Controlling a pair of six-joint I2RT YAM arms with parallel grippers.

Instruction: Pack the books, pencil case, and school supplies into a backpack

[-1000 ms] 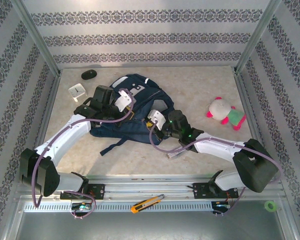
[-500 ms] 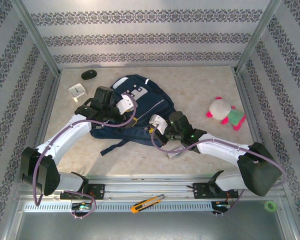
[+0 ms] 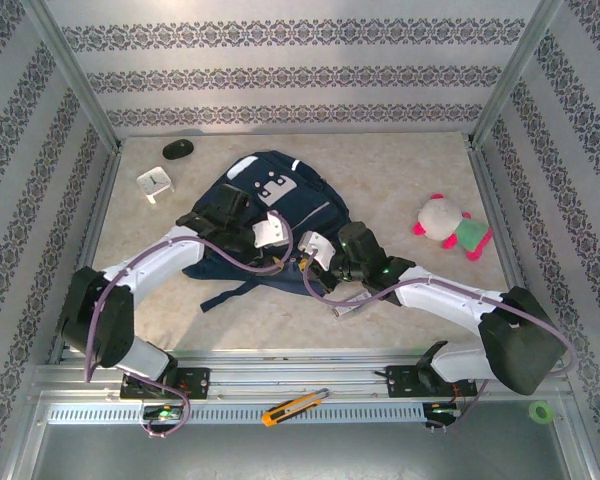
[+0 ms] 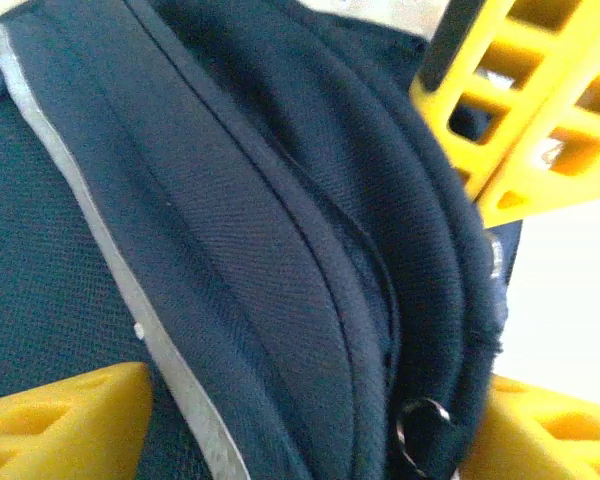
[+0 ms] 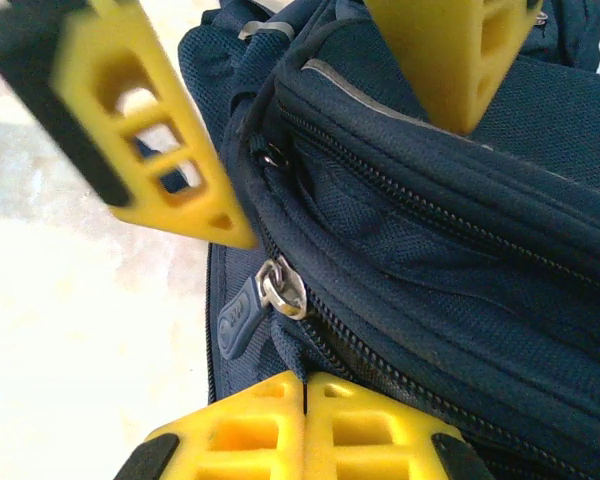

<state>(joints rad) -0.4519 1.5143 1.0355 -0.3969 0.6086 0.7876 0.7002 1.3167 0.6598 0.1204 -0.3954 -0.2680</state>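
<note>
**Change from the earlier frames.** The left gripper (image 3: 280, 250) was closed over the middle of the backpack (image 3: 280, 205). It has since moved slightly lower over the pack, and its jaws have parted. The left elbow has shifted slightly inward and the forearm has moved a little over the pack. The right gripper (image 3: 305, 262) has shifted slightly and remains shut. The pack's upper panel with the white-grey patch is still in view.

**Left arm.** The upper link rises from the base and the forearm reaches forward and inward. In its wrist view the left gripper (image 4: 315, 400) stands partly open, with one finger on either side of a folded navy seam of the backpack (image 4: 280, 230). It grips nothing. A metal ring (image 4: 425, 425) lies between the jaws, close to the right-hand finger.

**Right arm.** The forearm extends low across the table (image 3: 400, 170), with the wrist turned towards the pack. The right gripper (image 5: 305, 385) has its pads pressed together, and nothing is visible between them. The zipper pull (image 5: 242, 318) hangs just beyond the fingertips. The backpack (image 5: 460, 230) lies directly ahead of the jaws, and the left gripper's spread fingers (image 5: 160, 140) lie beyond it.

**Other task item.** A slim silver bar (image 3: 350, 308) lies on the table behind the right jaws, beside the forearm.
</note>
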